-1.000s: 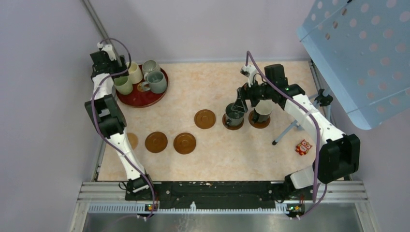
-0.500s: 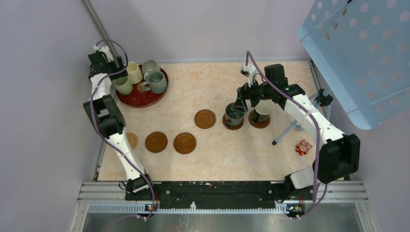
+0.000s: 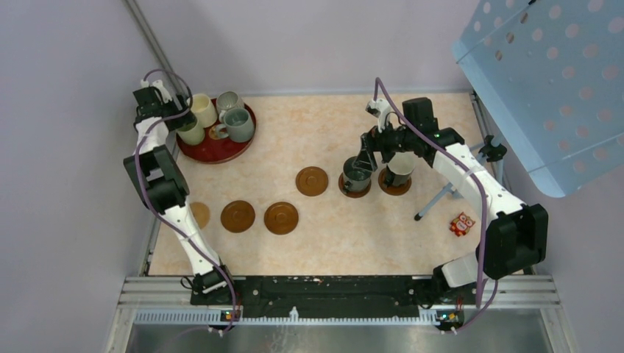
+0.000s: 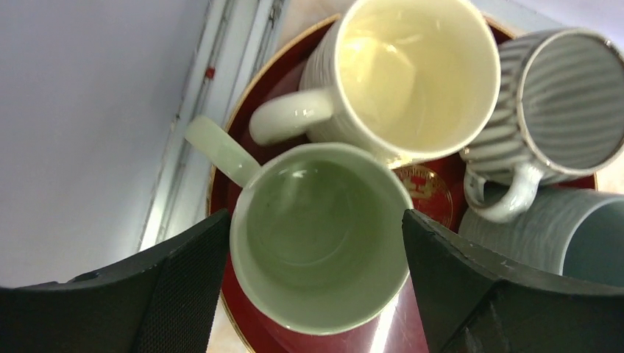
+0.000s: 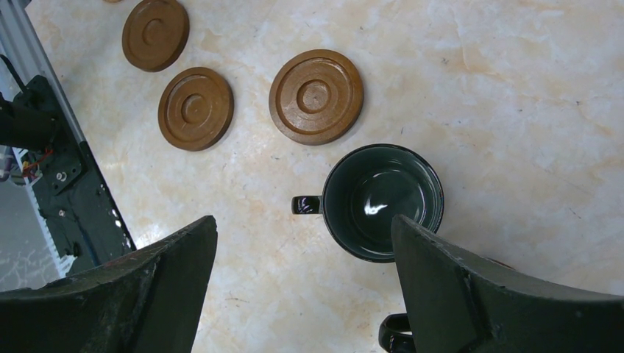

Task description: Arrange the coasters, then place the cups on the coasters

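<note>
- The left gripper (image 4: 315, 220) is caught by its own wrist camera straddling the pale green cup (image 4: 316, 250) on the dark red tray (image 3: 210, 152), one finger hard by each side of the wall. The cup is not actually pinched.
- Crowded round that cup are the cream cup (image 4: 412, 73), the ribbed grey cup (image 4: 566, 103) and the grey-green cup (image 4: 589, 235). The crowding is shown up close only in this view.
- The right gripper (image 5: 303, 220) is held spread wide over the dark green cup (image 5: 383, 202).
- The coaster (image 3: 344, 190) under that cup is hidden from the right wrist. From above its brown edge is seen, with a second cup (image 3: 401, 168) on another coaster (image 3: 391, 188) just beside.
- Three bare coasters (image 5: 316, 96) (image 5: 196, 108) (image 5: 155, 33) are picked up by the right wrist. The tan coaster (image 3: 200, 213) is given by the top camera alone, half covered by the left arm (image 3: 165, 184).
</note>
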Motion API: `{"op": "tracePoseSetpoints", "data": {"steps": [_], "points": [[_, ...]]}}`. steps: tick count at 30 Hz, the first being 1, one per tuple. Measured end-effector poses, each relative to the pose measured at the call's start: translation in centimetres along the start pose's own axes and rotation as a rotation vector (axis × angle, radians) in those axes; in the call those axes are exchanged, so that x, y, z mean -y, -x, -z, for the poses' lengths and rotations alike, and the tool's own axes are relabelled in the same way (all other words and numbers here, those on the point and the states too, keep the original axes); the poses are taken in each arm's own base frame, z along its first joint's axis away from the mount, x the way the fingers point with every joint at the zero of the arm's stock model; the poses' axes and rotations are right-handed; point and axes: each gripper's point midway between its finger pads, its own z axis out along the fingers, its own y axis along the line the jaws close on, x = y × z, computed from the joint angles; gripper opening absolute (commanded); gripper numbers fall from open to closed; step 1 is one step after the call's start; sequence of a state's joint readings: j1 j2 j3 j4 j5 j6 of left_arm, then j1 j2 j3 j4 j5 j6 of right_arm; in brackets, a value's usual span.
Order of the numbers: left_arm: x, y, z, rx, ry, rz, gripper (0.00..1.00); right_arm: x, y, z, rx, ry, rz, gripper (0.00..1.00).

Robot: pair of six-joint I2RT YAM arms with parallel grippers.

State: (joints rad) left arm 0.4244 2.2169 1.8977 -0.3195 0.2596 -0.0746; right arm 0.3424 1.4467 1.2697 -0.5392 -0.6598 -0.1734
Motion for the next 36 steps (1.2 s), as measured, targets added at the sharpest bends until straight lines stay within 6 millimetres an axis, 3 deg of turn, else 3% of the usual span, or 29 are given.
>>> {"op": "tracePoseSetpoints", "data": {"steps": [8, 15, 25, 27, 31, 33, 36], "points": [[1.6, -3.7, 2.0, -0.075, -0.062, 0.096, 0.89, 0.0, 0.0, 0.0, 0.000, -0.002, 0.000, 0.87], [4.2, -4.5, 4.1, -0.091, -0.164, 0.167, 0.91, 0.1, 0.0, 0.0, 0.000, -0.003, 0.002, 0.87], [7.3, -6.9, 5.3, -0.155, -0.302, 0.216, 0.93, 0.0, 0.0, 0.0, 0.000, -0.003, 0.001, 0.87], [8.1, -7.0, 5.5, -0.154, -0.328, 0.165, 0.98, 0.0, 0.0, 0.0, 0.000, -0.003, 0.001, 0.87], [9.0, -6.5, 6.4, -0.132, -0.326, -0.086, 0.99, 0.0, 0.0, 0.0, 0.000, 0.000, 0.002, 0.87], [9.2, -5.2, 7.0, -0.097, -0.339, -0.233, 0.98, 0.0, 0.0, 0.0, 0.000, 0.003, 0.003, 0.87], [7.9, -2.2, 7.6, -0.024, -0.324, -0.445, 0.97, -0.2, 0.0, 0.0, 0.002, 0.009, 0.005, 0.87]]}}
